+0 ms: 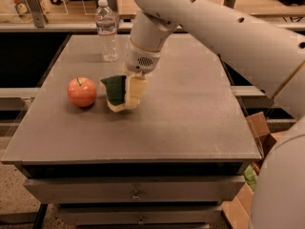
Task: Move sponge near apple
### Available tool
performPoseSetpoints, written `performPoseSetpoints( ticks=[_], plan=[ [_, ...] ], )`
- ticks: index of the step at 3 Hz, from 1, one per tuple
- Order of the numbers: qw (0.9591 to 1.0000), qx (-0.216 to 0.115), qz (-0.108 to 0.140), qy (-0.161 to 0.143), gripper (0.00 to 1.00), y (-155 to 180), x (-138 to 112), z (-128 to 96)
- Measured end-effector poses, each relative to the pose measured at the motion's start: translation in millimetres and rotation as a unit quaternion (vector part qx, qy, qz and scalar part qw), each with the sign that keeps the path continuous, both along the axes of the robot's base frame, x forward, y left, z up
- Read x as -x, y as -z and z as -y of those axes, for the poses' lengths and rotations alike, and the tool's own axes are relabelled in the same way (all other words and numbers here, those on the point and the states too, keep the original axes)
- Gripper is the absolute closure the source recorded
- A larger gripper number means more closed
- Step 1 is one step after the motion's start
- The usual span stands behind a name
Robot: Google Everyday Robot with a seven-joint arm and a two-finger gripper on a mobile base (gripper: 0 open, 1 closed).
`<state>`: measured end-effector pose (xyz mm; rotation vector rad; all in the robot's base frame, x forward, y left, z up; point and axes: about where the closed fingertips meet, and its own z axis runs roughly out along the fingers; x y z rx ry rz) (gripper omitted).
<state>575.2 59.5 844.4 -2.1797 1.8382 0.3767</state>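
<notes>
The sponge (114,90), dark green on top with a pale yellow base, is tilted at my gripper (127,93), its lower edge at or just above the grey table (190,123). The gripper's pale fingers (135,90) are opening at the sponge's right side. The red-orange apple (82,91) sits on the table just left of the sponge, a small gap between them. My white arm reaches in from the upper right.
A clear plastic water bottle (107,30) stands at the back of the table, behind the sponge. Cardboard boxes (257,128) lie on the floor to the right. A shelf with clutter runs along the back. Drawers sit under the tabletop.
</notes>
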Motion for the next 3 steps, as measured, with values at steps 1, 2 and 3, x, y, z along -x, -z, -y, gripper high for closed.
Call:
performPoseSetpoints(
  ticks=[1, 2, 3],
  plan=[
    [1.0000, -0.002, -0.001, -0.004, 0.13, 2.0, -2.1, -8.5],
    [1.0000, -0.004, -0.002, -0.007, 0.00, 4.2, -4.0, -14.4],
    [1.0000, -0.004, -0.002, -0.007, 0.00, 4.2, -4.0, -14.4]
  ],
)
